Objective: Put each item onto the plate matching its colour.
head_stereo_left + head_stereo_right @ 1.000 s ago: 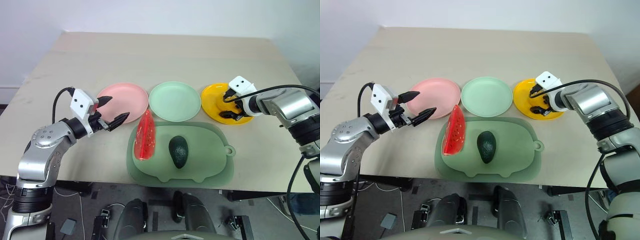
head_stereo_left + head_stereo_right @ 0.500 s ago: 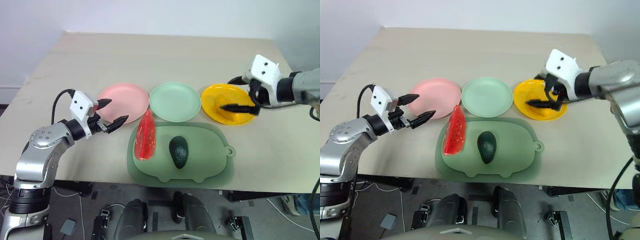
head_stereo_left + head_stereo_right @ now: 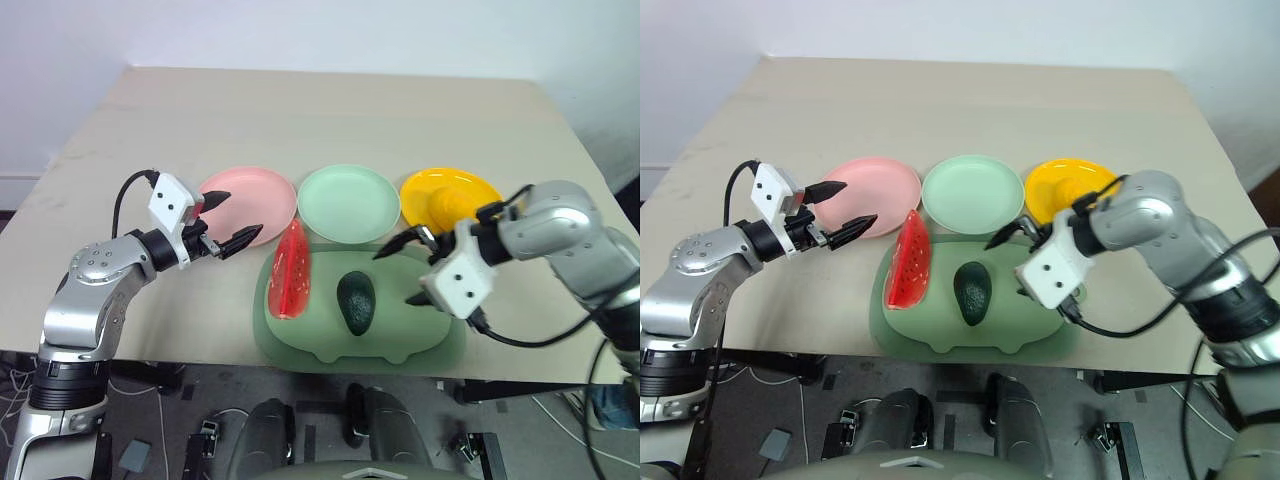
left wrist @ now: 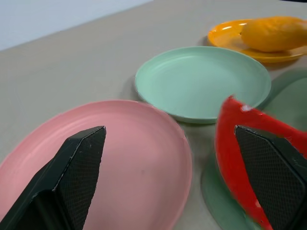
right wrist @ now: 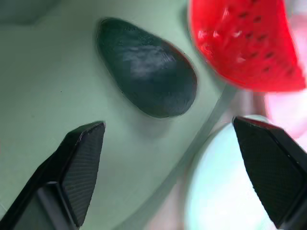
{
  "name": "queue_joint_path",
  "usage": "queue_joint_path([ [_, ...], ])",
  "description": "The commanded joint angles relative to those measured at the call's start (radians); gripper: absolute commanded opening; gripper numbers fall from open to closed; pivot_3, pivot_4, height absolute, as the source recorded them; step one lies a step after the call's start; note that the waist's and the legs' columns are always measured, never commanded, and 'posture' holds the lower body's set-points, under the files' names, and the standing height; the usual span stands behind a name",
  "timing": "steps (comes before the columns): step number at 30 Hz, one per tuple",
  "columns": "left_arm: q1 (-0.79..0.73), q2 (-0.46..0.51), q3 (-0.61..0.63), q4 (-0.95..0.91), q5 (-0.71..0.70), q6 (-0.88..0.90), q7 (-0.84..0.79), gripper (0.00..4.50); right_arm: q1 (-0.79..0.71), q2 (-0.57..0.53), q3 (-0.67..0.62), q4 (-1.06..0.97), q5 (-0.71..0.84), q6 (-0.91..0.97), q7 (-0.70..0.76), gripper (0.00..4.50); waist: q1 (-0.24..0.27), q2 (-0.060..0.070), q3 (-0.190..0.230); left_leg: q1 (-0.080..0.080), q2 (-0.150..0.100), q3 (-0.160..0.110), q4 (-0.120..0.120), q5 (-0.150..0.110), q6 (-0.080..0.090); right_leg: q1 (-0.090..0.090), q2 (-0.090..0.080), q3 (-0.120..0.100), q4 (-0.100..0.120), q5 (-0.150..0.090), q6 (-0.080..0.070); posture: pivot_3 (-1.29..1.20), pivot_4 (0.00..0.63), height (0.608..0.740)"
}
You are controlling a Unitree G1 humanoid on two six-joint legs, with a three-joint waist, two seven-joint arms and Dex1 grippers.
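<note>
**Where your four cameras sit**

Your two head views look forward and down from above the near edge of the beige table (image 3: pixel 330 110), sharing the whole tabletop. Your left wrist view looks low and close across the round pink plastic plate (image 4: pixel 120 158) toward the pale mint plate (image 4: pixel 201 81) and yellow plate (image 4: pixel 225 40). Your right wrist view hangs close above the dark green toy avocado (image 5: pixel 146 72) on the sage-green mat (image 5: pixel 48 86), and both wrist views share the red watermelon-like slice (image 5: pixel 244 43).

Bright even light, soft shadows, wrist views blurry close-up — no glare
</note>
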Motion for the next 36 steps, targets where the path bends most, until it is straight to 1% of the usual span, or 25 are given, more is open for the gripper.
queue_joint_path([
  [1, 0.019, 0.015, 0.026, -0.087, -0.067, 0.041, -0.026, 4.5, -0.051, 0.056, 0.04, 0.067, -0.082, -0.13, -0.027, 4.47, 0.001, 0.0, 0.0, 0.0, 0.0, 0.0, 0.0, 0.0, 0.0, 0.0, 0.0, 0.0, 0.0, 0.0, 0.0, 0.0, 0.15, 0.74],
  [3, 0.049, 0.033, 0.026, -0.134, -0.1, 0.063, -0.057, 4.5, -0.066, 0.079, 0.055, 0.091, -0.101, -0.17, -0.03, 4.47, 0.002, 0.001, 0.0, -0.001, 0.0, 0.0, 0.0, 0.001, -0.002, -0.001, 0.0, 0.0, 0.001, 0.0, 0.0, 0.0, 0.15, 0.74],
  [10, 0.117, 0.064, 0.032, -0.227, -0.158, 0.127, -0.069, 4.5, -0.089, 0.127, 0.087, 0.139, -0.154, -0.289, -0.057, 4.47, 0.007, 0.001, 0.0, 0.0, 0.0, -0.002, 0.0, 0.001, -0.002, 0.0, -0.001, 0.0, 0.001, 0.0, 0.0, 0.0, 0.15, 0.74],
  [14, 0.118, 0.058, 0.032, -0.251, -0.182, 0.151, -0.054, 4.5, -0.094, 0.139, 0.11, 0.156, -0.177, -0.373, -0.076, 4.47, 0.006, 0.001, 0.0, 0.0, 0.0, -0.002, 0.0, 0.001, -0.002, 0.0, -0.001, 0.0, 0.001, 0.0, 0.0, 0.0, 0.15, 0.74],
  [19, 0.122, 0.078, 0.037, -0.283, -0.228, 0.189, -0.069, 4.5, -0.101, 0.144, 0.129, 0.168, -0.203, -0.445, -0.101, 4.47, 0.005, 0.001, 0.0, 0.0, 0.0, -0.003, 0.0, 0.001, -0.002, 0.0, -0.001, 0.0, 0.001, 0.0, 0.0, 0.0, 0.15, 0.74],
  [26, 0.131, 0.099, 0.038, -0.291, -0.239, 0.198, -0.067, 4.5, -0.12, 0.162, 0.145, 0.223, -0.317, -0.513, -0.168, 4.47, 0.005, 0.001, 0.0, 0.0, 0.0, -0.003, 0.0, 0.001, -0.002, 0.0, -0.001, 0.0, 0.001, 0.0, 0.0, 0.0, 0.15, 0.74],
  [29, 0.134, 0.102, 0.039, -0.296, -0.246, 0.199, -0.065, 4.5, -0.124, 0.156, 0.144, 0.236, -0.329, -0.507, -0.177, 3.88, 0.005, 0.001, 0.0, 0.0, 0.0, -0.003, 0.0, 0.001, -0.002, 0.0, -0.001, 0.0, 0.001, 0.0, 0.0, 0.0, 0.15, 0.74],
  [31, 0.138, 0.104, 0.04, -0.299, -0.249, 0.2, -0.063, 4.5, -0.125, 0.149, 0.142, 0.24, -0.32, -0.511, -0.178, 3.19, 0.005, 0.001, 0.0, 0.0, 0.0, -0.003, 0.0, 0.001, -0.002, 0.0, -0.001, 0.0, 0.001, 0.0, 0.0, 0.0, 0.15, 0.74],
  [32, 0.14, 0.106, 0.042, -0.3, -0.252, 0.201, -0.063, 4.5, -0.126, 0.147, 0.137, 0.239, -0.31, -0.511, -0.182, 2.97, 0.005, 0.001, 0.0, 0.0, 0.0, -0.003, 0.0, 0.001, -0.002, 0.0, -0.001, 0.0, 0.001, 0.0, 0.0, 0.0, 0.15, 0.74],
  [36, 0.149, 0.115, 0.059, -0.293, -0.244, 0.193, -0.057, 4.5, -0.134, 0.135, 0.116, 0.243, -0.263, -0.501, -0.189, 2.96, 0.005, 0.001, 0.0, 0.0, 0.0, -0.003, 0.0, 0.001, -0.002, 0.0, -0.001, 0.0, 0.001, 0.0, 0.0, 0.0, 0.15, 0.74],
])
